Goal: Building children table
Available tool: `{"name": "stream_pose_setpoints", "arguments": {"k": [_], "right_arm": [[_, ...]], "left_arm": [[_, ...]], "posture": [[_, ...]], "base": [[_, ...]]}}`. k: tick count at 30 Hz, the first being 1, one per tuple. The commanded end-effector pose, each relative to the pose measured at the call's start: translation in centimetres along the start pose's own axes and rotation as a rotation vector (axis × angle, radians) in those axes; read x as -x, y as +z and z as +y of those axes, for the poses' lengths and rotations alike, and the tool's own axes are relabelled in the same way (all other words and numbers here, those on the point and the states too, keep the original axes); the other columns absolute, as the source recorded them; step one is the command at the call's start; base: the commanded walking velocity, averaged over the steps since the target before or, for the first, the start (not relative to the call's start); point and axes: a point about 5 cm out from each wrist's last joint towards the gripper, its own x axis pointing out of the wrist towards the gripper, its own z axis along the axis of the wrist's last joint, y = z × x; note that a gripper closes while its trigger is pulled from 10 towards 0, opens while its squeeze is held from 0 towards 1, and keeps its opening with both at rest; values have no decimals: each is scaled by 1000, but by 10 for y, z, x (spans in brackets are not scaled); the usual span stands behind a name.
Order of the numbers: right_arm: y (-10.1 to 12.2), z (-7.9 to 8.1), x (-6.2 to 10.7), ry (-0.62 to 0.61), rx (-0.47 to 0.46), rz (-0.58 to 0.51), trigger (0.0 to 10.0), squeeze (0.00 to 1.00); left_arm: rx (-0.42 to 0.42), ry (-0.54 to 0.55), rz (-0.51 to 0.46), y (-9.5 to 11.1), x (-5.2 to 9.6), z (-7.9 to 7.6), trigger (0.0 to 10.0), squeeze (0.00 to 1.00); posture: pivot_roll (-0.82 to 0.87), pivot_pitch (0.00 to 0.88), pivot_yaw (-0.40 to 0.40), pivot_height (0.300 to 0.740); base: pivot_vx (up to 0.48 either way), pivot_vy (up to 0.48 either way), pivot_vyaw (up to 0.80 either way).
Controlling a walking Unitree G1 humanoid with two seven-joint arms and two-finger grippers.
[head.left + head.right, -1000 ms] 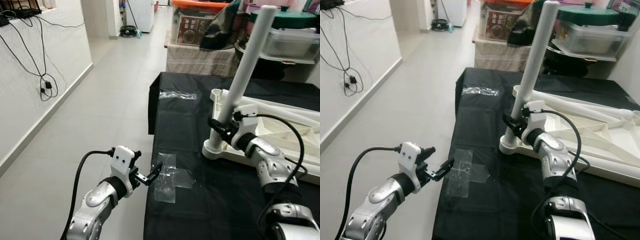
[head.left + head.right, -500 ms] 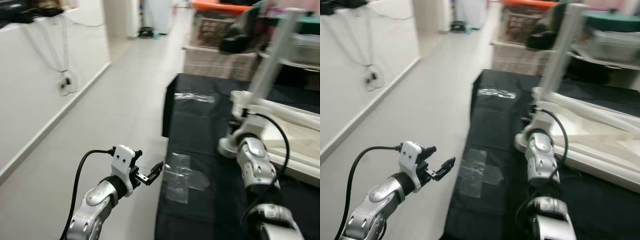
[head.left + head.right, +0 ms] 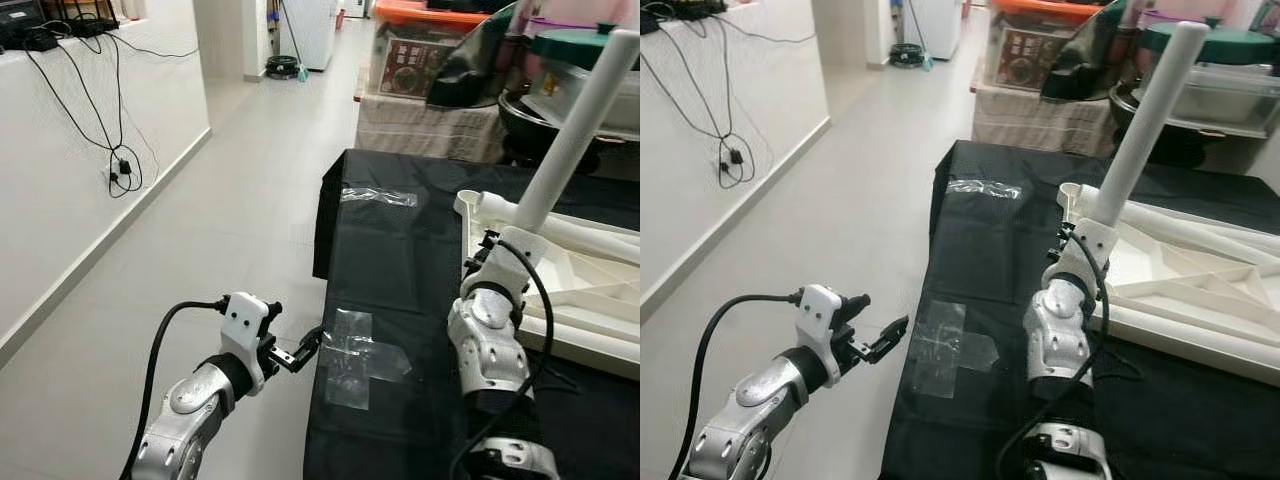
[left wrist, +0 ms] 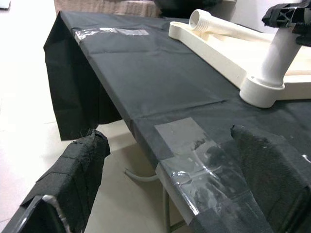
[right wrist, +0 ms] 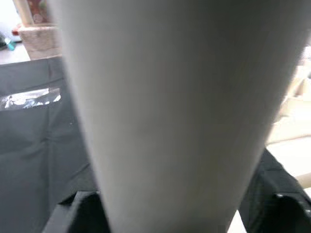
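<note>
Meanwhile the right hand (image 4: 286,14) grips the upright white plastic table leg (image 3: 1145,125); the left hand (image 3: 887,338) hovers open beside the black-covered tabletop (image 3: 980,250).

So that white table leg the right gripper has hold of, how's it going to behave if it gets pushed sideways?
The white table leg looks like a stiff plastic tube, so it probably won't bend. It stands tilted in its corner socket, so it may wobble or lean further. Round and smooth, it could slip within the right gripper.
</note>
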Motion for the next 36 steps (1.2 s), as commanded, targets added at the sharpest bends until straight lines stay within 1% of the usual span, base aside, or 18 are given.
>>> {"name": "stream_pose_setpoints", "arguments": {"k": [1,2,4,5,6,11,13,14,16,17,18,19,23,26,32,34,35,36], "right_arm": [[11,-3,-8,57,-27,-11,10000,0],[16,-3,-12,94,-45,-33,10000,0],[29,2,-19,274,-89,-74,10000,0],[32,4,-20,321,-94,-84,10000,0],[35,7,-24,434,-75,-92,10000,0],[38,11,-24,573,-95,-77,10000,0],[39,16,-22,762,-54,-68,10000,0],[39,16,-22,762,-54,-68,10000,0],[37,20,-17,910,9,-46,10000,0],[37,20,-17,910,9,-46,10000,0],[35,20,-20,894,28,-28,8157,0],[32,20,-24,878,34,-9,0,0],[27,21,-28,874,39,13,0,0],[22,26,-23,967,25,37,0,0],[14,27,-19,997,56,66,0,0],[6,19,-29,697,36,97,0,0],[6,19,-29,697,36,97,0,0],[-2,8,-36,472,35,142,0,0]], "left_arm": [[-2,2,22,-5,3,-2,10000,0],[-1,2,24,-6,3,-2,10000,0],[-2,-2,25,-6,3,-2,10000,0],[-3,-3,25,-5,3,-2,10000,0],[-5,-3,26,-5,2,-1,10000,0],[-6,-3,25,-5,2,0,10000,0],[-6,-5,23,-5,1,0,10000,0],[-6,-5,23,-5,1,0,10000,0],[-6,-4,22,-5,1,0,10000,0],[-6,-4,22,-5,1,0,10000,0],[-5,-3,22,-5,1,0,10000,0],[-6,-1,22,-5,1,0,10000,0],[-6,0,22,-5,1,0,10000,0],[-7,2,23,-4,3,1,10000,0],[-10,1,26,-4,3,2,10000,0],[-8,-1,25,-4,2,1,10000,0],[-8,-1,25,-4,2,1,10000,0],[-7,-3,24,-4,2,1,10000,0]], "posture": [[73,0,-78,740],[73,0,-78,740],[72,0,-75,740],[72,0,-75,740],[69,0,-73,740],[69,0,-73,740],[70,0,-75,740],[70,0,-75,740],[72,0,-77,740],[72,0,-77,740],[73,0,-79,740],[73,0,-79,740],[82,0,-81,740],[81,0,-77,740],[77,0,-73,740],[75,0,-72,740],[75,0,-72,740],[71,0,-71,740]], "base": [[0,0,0],[0,0,0],[0,0,0],[0,0,0],[0,0,0],[0,0,0],[0,0,0],[0,0,0],[0,0,0],[0,0,0],[0,0,0],[0,0,0],[0,0,0],[0,0,0],[0,0,0],[0,0,0],[0,0,0],[0,0,0]]}}
